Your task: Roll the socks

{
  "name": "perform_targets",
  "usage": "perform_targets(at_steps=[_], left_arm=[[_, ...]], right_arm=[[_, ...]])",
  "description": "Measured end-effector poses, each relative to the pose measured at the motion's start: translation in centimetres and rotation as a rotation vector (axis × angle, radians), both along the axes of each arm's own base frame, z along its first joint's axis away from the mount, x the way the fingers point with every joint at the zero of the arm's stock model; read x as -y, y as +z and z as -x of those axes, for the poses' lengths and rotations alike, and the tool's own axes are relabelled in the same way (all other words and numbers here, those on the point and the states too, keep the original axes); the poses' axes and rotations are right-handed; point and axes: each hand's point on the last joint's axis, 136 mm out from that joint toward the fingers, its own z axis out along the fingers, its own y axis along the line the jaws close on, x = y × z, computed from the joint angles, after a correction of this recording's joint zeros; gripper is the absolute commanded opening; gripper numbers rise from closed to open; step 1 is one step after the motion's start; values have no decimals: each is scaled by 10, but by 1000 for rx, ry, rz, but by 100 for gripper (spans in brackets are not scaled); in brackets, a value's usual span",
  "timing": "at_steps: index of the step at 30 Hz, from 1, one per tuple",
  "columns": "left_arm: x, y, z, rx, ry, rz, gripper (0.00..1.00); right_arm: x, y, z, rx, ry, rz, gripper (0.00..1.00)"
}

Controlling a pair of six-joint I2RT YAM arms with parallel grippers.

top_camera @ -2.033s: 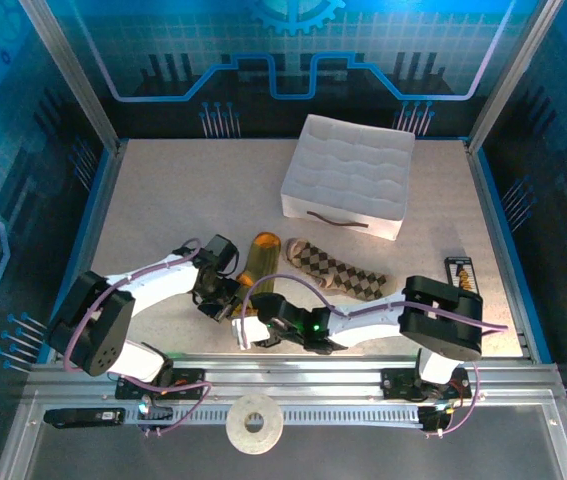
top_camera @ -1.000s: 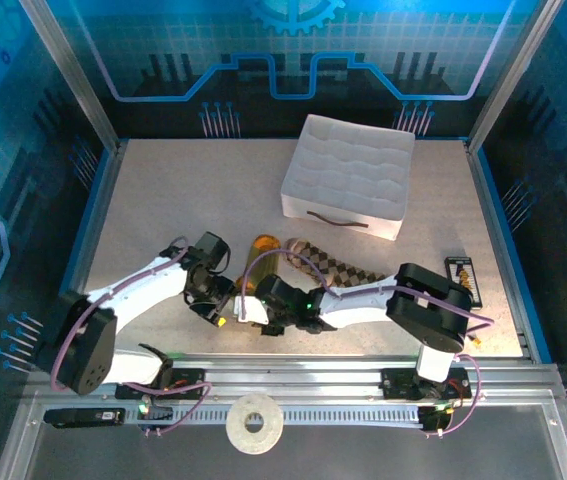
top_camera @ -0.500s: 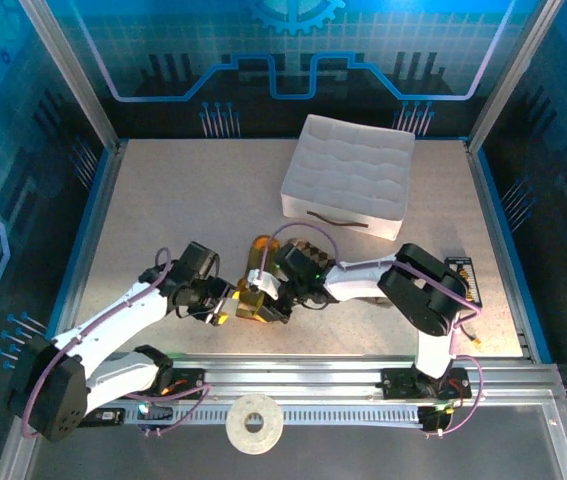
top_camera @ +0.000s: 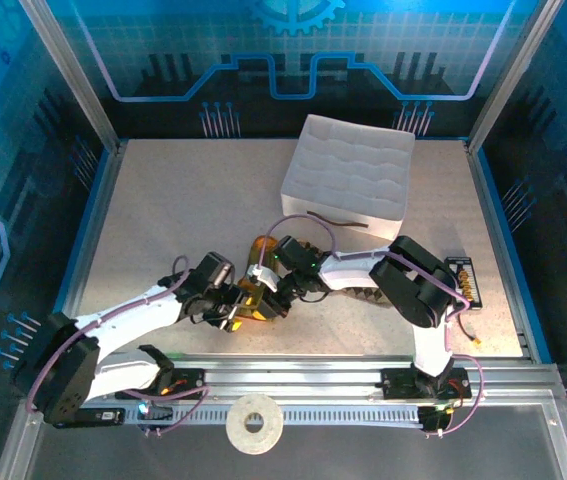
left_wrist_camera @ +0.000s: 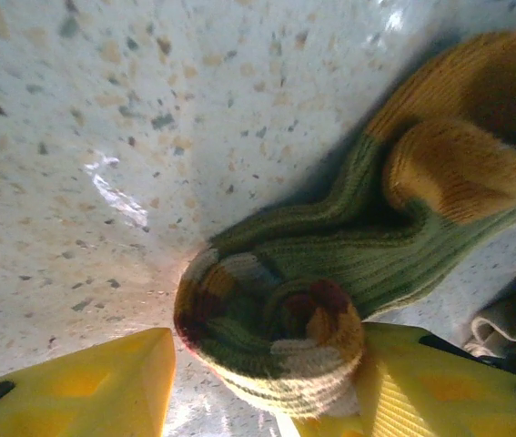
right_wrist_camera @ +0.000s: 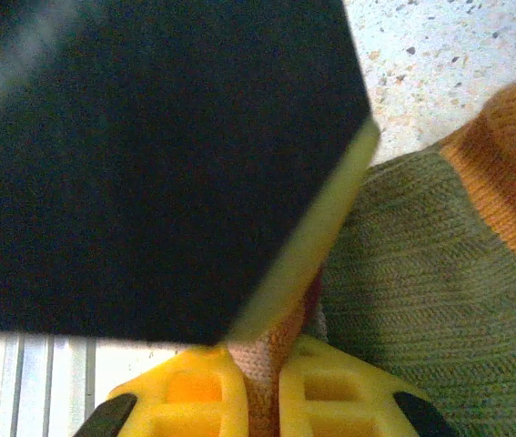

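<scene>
Two socks [top_camera: 263, 247] lie largely hidden under the arms, the right gripper [right_wrist_camera: 259, 369] pinching one of them.

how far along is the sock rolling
Done: the green sock's striped cuff is curled into a roll. In hand: that roll sits between the left pincer's fingers while the right pincer pinches the sock. Left: its orange end lies flat, and the checked sock, mostly under the right arm, looks unrolled.

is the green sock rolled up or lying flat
Partly rolled. In the left wrist view the striped cuff end of the green sock is wound into a tight coil, while its orange part lies unrolled beyond it.
</scene>
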Motion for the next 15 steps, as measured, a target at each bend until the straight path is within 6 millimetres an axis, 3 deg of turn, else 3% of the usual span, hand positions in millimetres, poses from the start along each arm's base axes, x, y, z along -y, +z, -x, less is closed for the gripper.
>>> perform_targets(at_steps=[3,7,11,15], left_arm=[[4,-8,2,-22,0,-14,39],[7,-18,4,-73,13,-42,6],[7,-18,6,-132,30,-73,0],[8,-20,11,-168,36,-70,0]], right_arm=[[0,0,2,-13,4,3,0],[3,-1,7,-38,14,11,2],[3,0,9,-6,25,19,23],[10,6,10,195,33,36,50]])
